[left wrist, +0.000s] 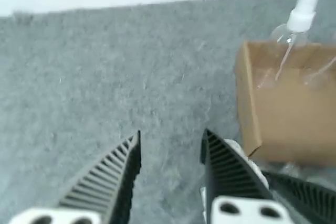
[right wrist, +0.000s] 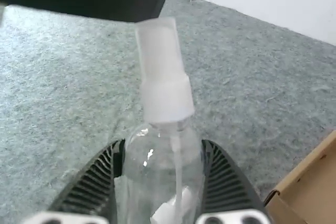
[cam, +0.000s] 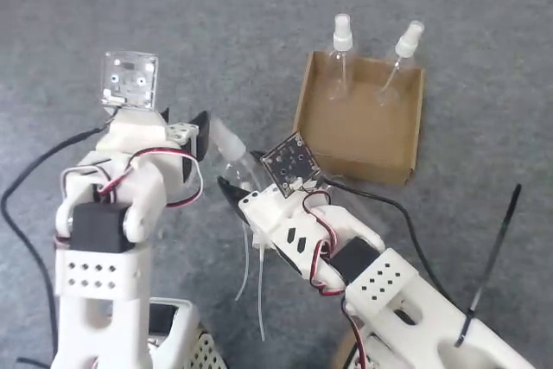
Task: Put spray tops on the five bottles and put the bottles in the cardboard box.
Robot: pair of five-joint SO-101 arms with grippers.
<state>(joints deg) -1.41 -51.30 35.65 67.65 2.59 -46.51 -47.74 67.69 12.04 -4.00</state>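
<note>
Right gripper (right wrist: 163,153) clamps the bottle (cam: 244,166) by its body, long axis tilted toward the left gripper (left wrist: 170,140), jaws apart and empty, just beside the spray top (right wrist: 163,77). The cardboard box (cam: 363,168) lies nearer the right arm.

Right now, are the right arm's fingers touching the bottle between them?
Touching. Right wrist view: fingers of the right gripper press both sides of the bottle.

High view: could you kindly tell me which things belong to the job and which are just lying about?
Job: bottle with spray top in the right gripper; left capped bottle and right capped bottle in the cardboard box; thin white tubes, perhaps spray-top stems.
Lying about: black strap; black cable.
</note>
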